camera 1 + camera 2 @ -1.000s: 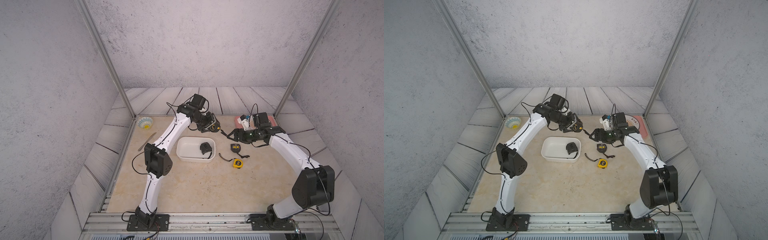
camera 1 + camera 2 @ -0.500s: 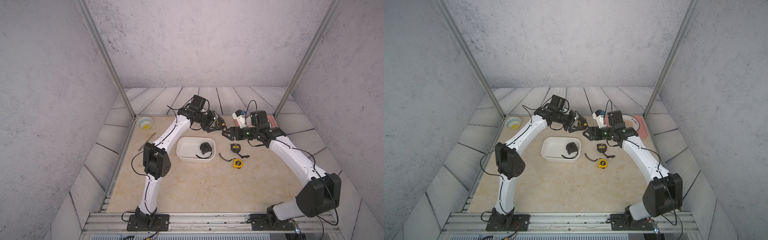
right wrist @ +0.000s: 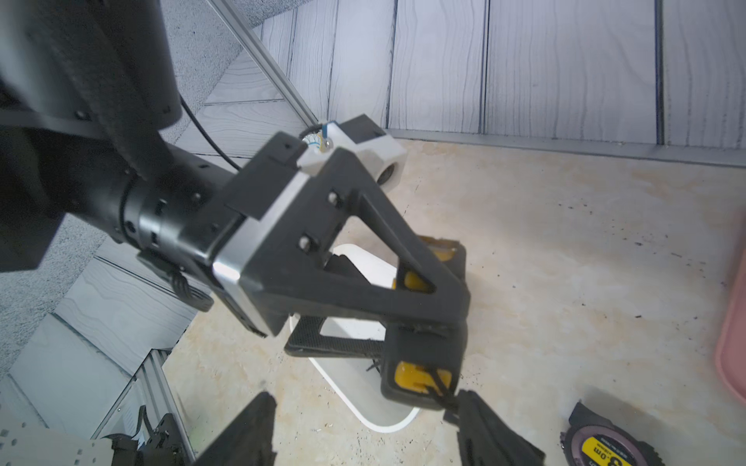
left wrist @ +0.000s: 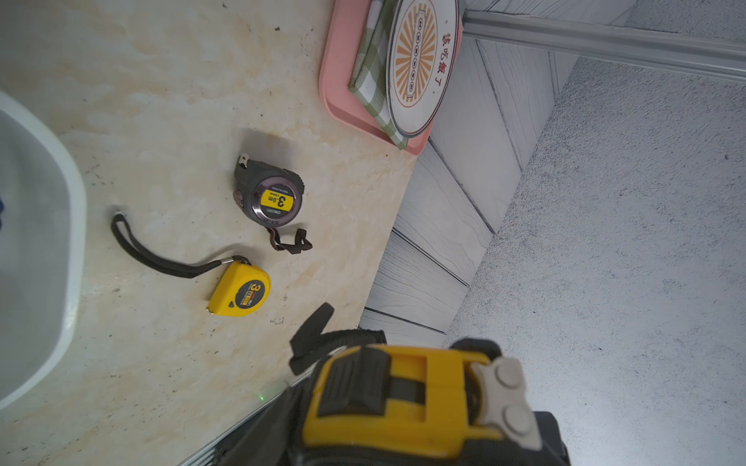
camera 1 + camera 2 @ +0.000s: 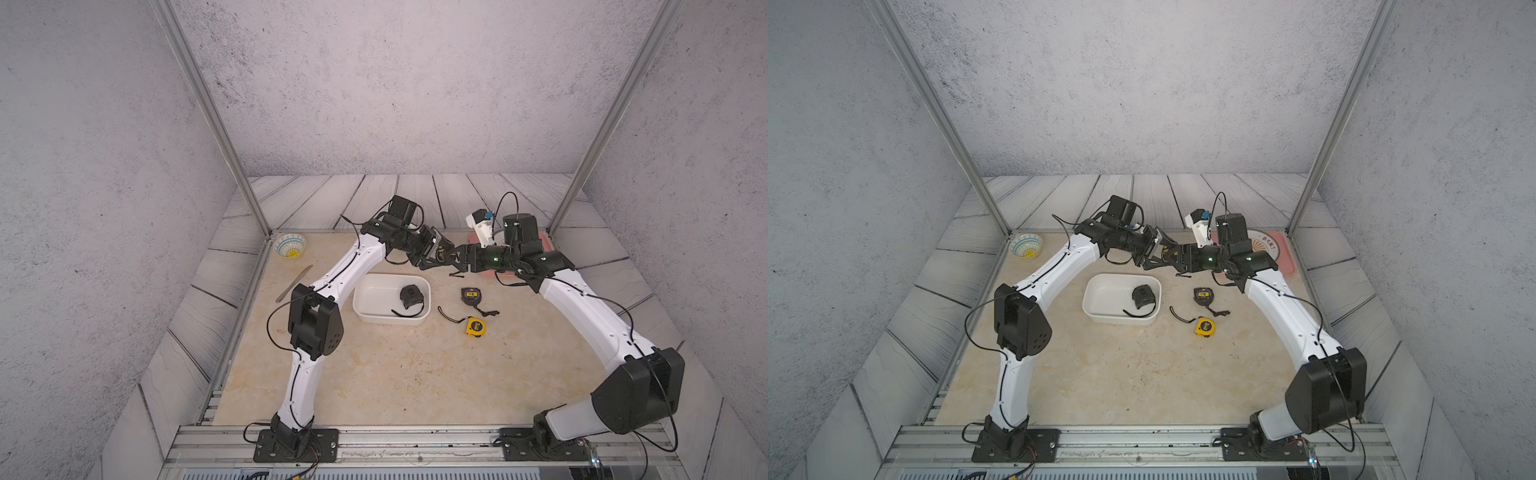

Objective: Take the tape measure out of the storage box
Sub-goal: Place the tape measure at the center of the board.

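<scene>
1. The yellow-and-black tape measure (image 4: 403,403) is hanging in the air behind the storage box (image 5: 376,319), clear of it, and the left gripper (image 5: 437,254) is clamping it.
2. The right gripper (image 3: 367,399) is facing it with jaws apart, so a handover appears to be underway.
3. Next, the right jaws need to close on the case's free end before the left jaws let go.
4. A black tape measure (image 5: 409,296) is lying inside the box, which suggests the task is unfinished.

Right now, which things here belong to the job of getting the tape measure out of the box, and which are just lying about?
Part of the job:
- white box
- black tape measure inside it
- black-and-yellow tape measure, held in the air
- grey tape measure and yellow tape measure, lying beside the box

Just lying about:
- patterned bowl
- knife
- pink tray with its plate and checked cloth
</scene>
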Robot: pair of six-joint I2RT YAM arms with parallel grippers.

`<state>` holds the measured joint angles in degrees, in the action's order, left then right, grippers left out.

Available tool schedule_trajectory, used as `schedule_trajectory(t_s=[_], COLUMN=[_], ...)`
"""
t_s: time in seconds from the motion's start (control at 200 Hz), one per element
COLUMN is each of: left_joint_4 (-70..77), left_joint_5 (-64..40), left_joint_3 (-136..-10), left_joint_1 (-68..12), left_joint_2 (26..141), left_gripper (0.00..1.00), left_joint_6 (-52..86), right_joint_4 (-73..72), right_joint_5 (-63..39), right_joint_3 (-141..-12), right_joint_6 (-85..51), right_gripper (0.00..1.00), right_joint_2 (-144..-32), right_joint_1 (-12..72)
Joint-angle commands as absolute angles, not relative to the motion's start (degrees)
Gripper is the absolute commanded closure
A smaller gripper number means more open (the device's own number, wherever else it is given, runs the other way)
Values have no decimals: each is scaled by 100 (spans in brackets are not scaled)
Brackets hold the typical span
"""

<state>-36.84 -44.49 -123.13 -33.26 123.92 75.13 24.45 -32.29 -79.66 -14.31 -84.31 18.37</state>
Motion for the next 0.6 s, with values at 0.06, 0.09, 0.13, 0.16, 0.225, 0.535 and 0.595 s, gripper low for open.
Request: schedule_trajectory(t_s=[0.06, 0.09, 0.13, 0.16, 0.225, 0.535, 0.595], left_joint_4=[-3305, -3283, -3245, -3235, -3226, -3143, -3096], left_joint_5=[-4667, -4676, -4676, -4667, -4676, -4720, -4737], left_joint_3=[-12218, -12217, -12199, -12202, -12217, -12167, -12154], left_joint_1=[-3375, -3375, -3379, -3375, -3379, -3384, -3393], left_joint_2=[12015, 12010, 11991, 11980, 11966, 11902, 11892], left_gripper=[100, 100, 100, 100, 100, 100, 100], left_joint_6=[7572, 7574, 7576, 7575, 7577, 7579, 7595], right_joint_4=[2380, 2382, 2373, 2353, 2321, 2172, 2153], right_joint_5=[-3122, -3116, -3100, -3082, -3072, -3058, -3071], right_joint_3=[-8173, -8161, -8118, -8092, -8030, -8046, -8068], right_joint_6=[-1336, -1346, -1345, -1353, -1367, -1469, -1485], right_gripper=[27, 27, 27, 27, 27, 29, 31], right_joint_2=[-8701, -8709, -8703, -8700, -8691, -8814, -8855], right_joint_1=[1870, 1868, 1867, 1874, 1870, 1871, 1871])
